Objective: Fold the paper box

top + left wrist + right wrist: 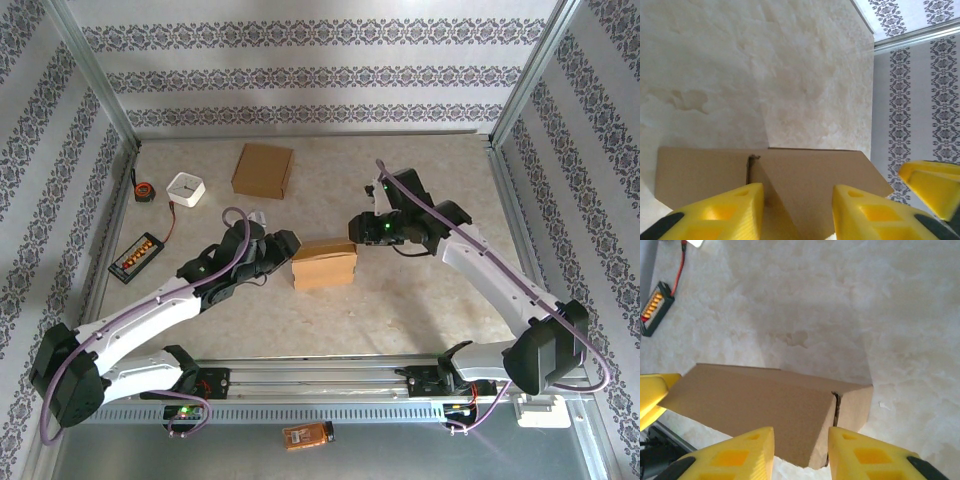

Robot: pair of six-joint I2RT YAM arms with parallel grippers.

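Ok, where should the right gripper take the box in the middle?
On the paper box, I'd pinch the top edge of the right end wall, coming from the right: that end faces the right gripper, and the left gripper sits at the other end.

Robot lab test cell: aluminium frame posts (95, 75), wallpapered panels (320, 75) round a beige table (430, 180), tape measure (145, 189) at 10 o'clock.
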